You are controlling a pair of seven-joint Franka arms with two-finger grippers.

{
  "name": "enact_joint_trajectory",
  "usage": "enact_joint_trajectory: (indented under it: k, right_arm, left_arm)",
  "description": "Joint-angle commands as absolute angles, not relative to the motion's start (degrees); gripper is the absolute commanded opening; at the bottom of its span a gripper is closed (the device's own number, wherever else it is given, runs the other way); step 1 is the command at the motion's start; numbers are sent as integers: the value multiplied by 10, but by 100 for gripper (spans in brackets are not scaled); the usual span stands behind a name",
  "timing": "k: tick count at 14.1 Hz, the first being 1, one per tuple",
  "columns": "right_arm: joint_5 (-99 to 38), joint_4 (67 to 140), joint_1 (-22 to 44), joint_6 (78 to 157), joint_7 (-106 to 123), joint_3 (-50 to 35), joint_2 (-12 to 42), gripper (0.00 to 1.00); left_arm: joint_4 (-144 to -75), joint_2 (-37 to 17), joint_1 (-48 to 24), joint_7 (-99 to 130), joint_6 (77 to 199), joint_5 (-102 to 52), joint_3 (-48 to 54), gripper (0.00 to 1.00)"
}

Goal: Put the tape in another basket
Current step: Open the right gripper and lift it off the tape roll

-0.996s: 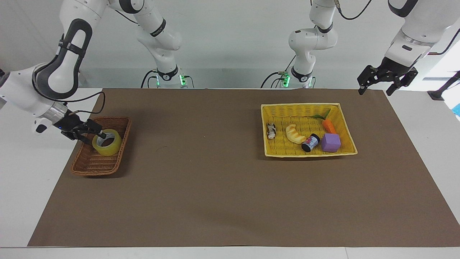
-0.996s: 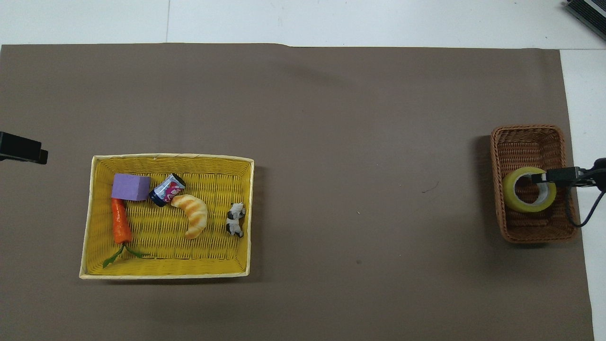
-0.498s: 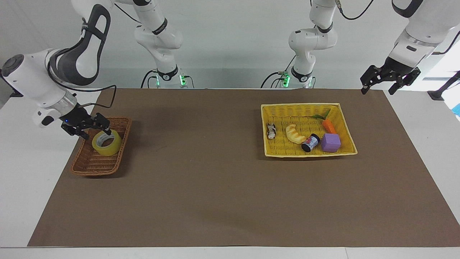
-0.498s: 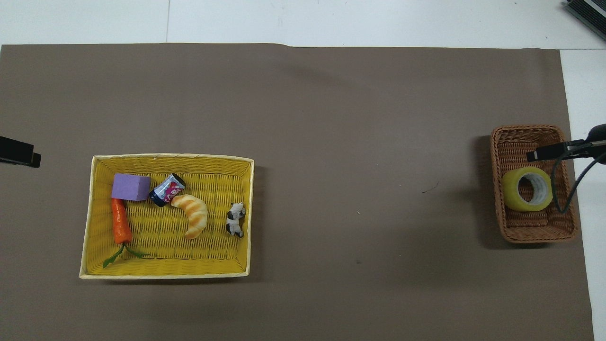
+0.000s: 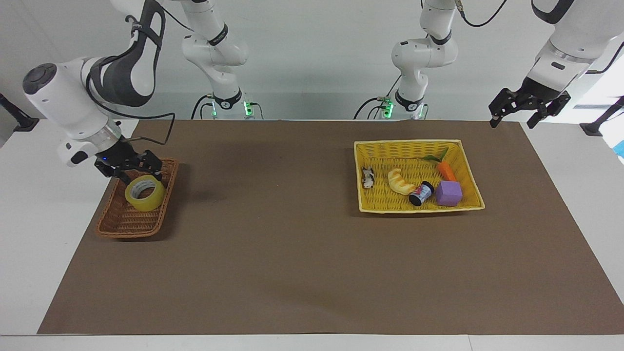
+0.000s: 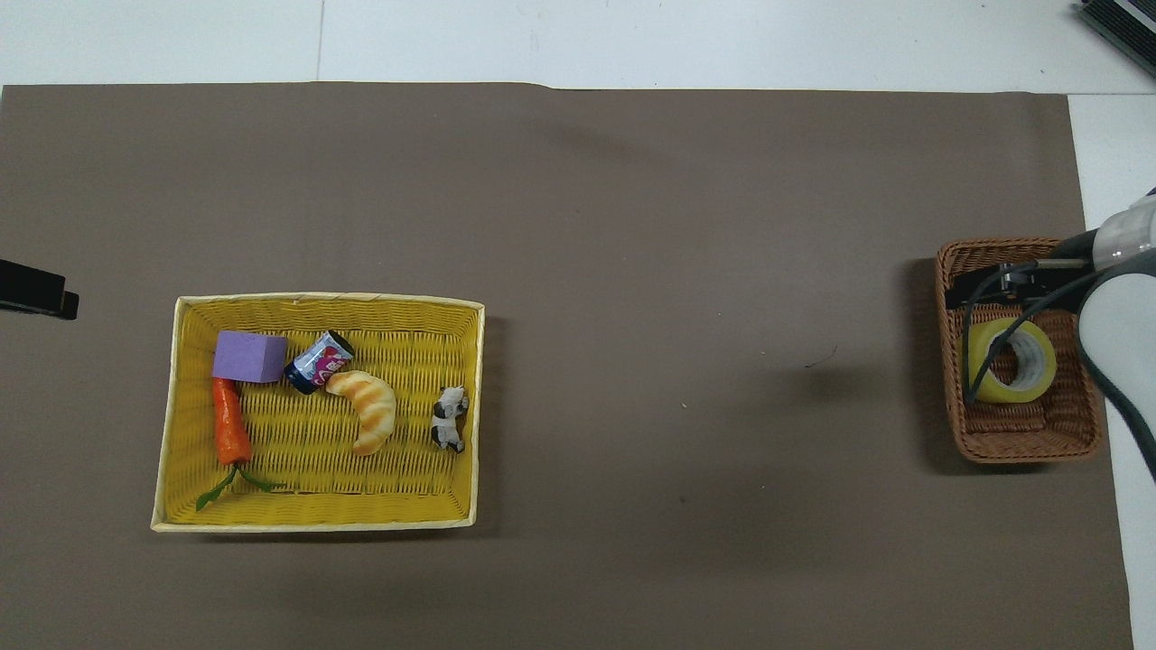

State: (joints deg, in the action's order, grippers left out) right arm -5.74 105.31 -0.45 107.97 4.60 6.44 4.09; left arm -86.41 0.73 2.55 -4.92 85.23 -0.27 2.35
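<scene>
Facing view: right tool [image 5: 129, 166] open, empty, over the brown basket's [image 5: 117, 225] robot-side end; tape [image 5: 145, 193] lies flat in that basket, just below and slightly farther out (apart, I think). Left tool [image 5: 528, 105] open, empty, waits by the counter [image 5: 292, 273] edge.

Overhead view: 1 tape [image 6: 1011, 360], 2 baskets; yellow basket [image 6: 316, 522] holds 5 items.

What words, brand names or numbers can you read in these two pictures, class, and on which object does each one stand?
None reads clearly.
small can lying in the yellow basket: pink lettering on a dark label, too blurred to read.
right arm: a dark band with pale marks, too small to read.
tape, brown basket: no print visible.
</scene>
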Motion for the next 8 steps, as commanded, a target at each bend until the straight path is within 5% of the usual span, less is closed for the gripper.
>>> enact_joint_trajectory:
  k: [1, 8]
  right_arm:
    - [-36, 1077, 17, 1071, -18, 62, 7, 100]
    - [-14, 938, 15, 926, -69, 70, -11, 100]
  left_arm:
    - [-875, 19, 33, -54, 849, -10, 26, 100]
    - [-875, 19, 33, -54, 849, -10, 26, 100]
